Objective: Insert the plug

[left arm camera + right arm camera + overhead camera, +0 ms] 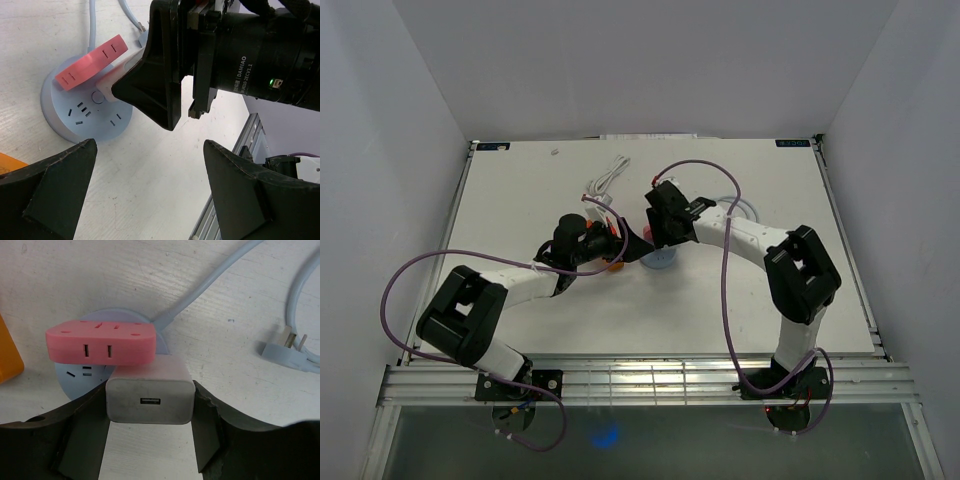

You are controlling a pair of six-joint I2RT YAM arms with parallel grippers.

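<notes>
As the right gripper (149, 392) releases the white charger plug (150, 407), it's right at the round blue socket hub (75, 377), just beside the pink adapter (100, 340) on that hub; left gripper (149, 150) hovers near the hub, jaws apart.

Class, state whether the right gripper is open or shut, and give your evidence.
Opening. The right gripper releases the white USB charger, its jaws parting on both sides.
</notes>
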